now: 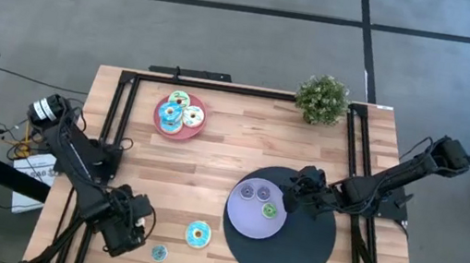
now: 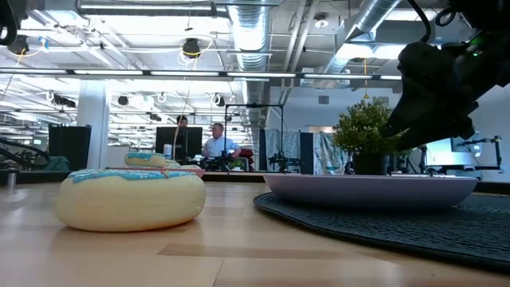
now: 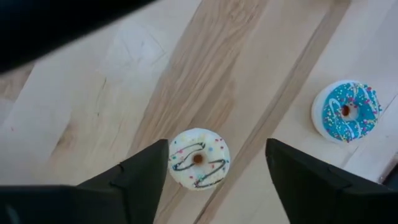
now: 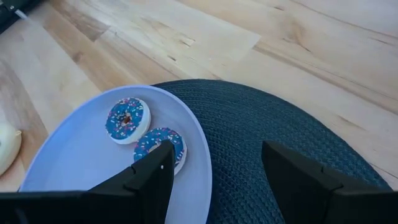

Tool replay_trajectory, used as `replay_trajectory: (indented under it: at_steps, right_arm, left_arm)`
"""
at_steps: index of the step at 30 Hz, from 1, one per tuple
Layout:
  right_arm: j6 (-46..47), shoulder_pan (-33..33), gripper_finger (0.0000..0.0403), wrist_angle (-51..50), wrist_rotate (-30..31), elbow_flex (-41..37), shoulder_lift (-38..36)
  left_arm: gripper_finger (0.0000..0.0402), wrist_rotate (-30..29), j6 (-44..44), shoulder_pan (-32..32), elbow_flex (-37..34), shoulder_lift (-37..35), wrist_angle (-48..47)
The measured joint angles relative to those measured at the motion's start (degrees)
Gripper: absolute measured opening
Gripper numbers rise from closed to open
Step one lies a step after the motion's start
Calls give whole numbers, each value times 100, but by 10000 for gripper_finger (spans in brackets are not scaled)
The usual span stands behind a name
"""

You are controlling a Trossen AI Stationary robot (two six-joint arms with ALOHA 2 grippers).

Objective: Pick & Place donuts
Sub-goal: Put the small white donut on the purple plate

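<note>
Left wrist view: left pincer (image 3: 211, 180) open, above small cream donut (image 3: 199, 158) on table (image 3: 93, 99). Right pincer (image 4: 214, 180) open, empty, over lavender plate (image 4: 74, 155).

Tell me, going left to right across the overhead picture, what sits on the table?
Left gripper → small donut → large teal donut → lavender plate → right gripper.
</note>
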Motion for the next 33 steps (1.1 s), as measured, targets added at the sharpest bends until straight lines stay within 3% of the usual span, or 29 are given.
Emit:
replay_trajectory:
  at_steps: [10,21,33]
  right_arm:
    - [-11,0,230,4,-1,0,0]
    - [-7,0,230,-4,-8,0,0]
    - [2,0,230,-4,-10,0,0]
  left_arm:
    - [333,68,-234,-4,-391,-7,105]
    - [336,106,-362,-52,-480,-7,153]
    - [336,350,-783,-120,-924,-4,865]
